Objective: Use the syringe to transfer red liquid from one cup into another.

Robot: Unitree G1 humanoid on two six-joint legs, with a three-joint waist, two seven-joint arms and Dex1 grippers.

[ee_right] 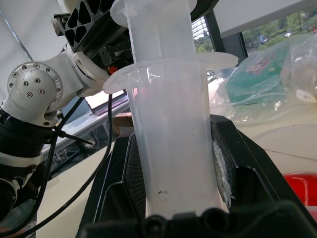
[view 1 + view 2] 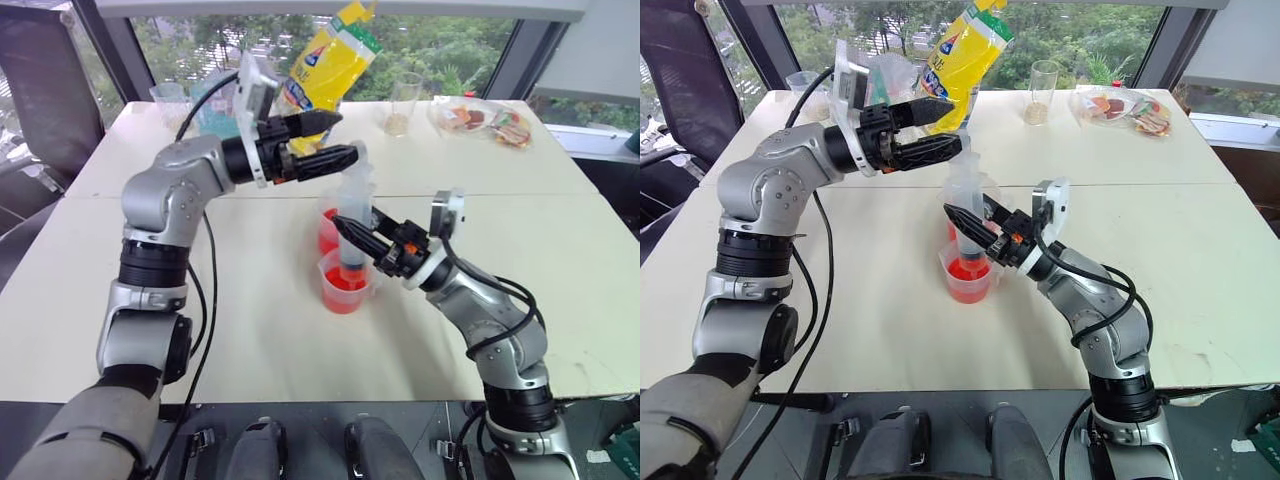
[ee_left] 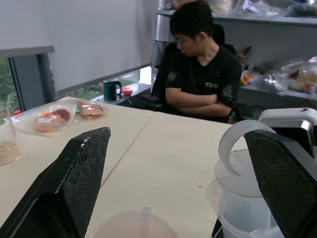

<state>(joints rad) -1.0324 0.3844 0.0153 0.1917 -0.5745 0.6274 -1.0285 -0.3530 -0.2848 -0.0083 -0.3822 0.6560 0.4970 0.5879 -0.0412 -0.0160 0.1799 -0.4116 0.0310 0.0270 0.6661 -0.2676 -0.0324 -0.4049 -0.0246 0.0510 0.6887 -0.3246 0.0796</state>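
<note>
Near the middle of the desk (image 2: 250, 330), the two cups (image 2: 342, 282) of red liquid (image 2: 340, 297) stood touching. The right gripper (image 2: 352, 238) was clamped on the upright syringe (image 2: 356, 225) over them; the left gripper (image 2: 335, 138), fingers apart, flanked its plunger top.

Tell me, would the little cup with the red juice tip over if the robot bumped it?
Probably, yes. The small cup looks like thin clear plastic, so likely light. The red liquid fills only its lower part, which steadies it a bit. The syringe stands in it, clamped by the right gripper, so a sideways nudge could lever it over.
</note>
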